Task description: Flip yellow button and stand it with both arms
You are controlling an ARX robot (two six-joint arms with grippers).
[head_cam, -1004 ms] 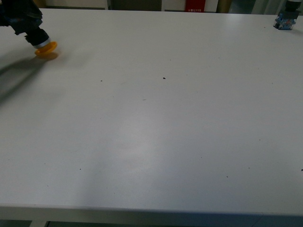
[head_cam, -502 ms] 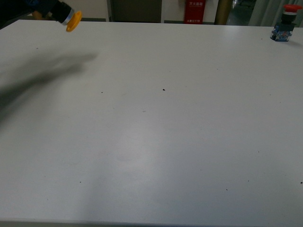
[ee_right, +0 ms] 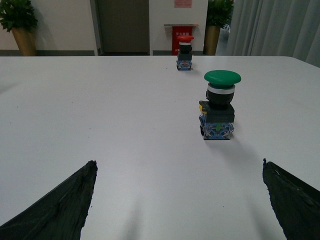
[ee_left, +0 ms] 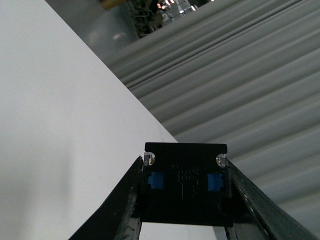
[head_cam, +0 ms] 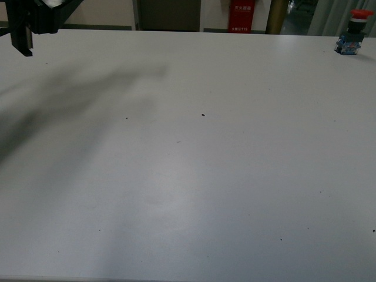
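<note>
The yellow button (ee_left: 185,190) sits clamped inside the left hand (ee_left: 185,162); right hand (ee_right: 178,162) spread wide

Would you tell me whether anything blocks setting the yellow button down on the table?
Nothing visible does: the left gripper holds the yellow button, the table near it is bare, and the red button stands far right.
</note>
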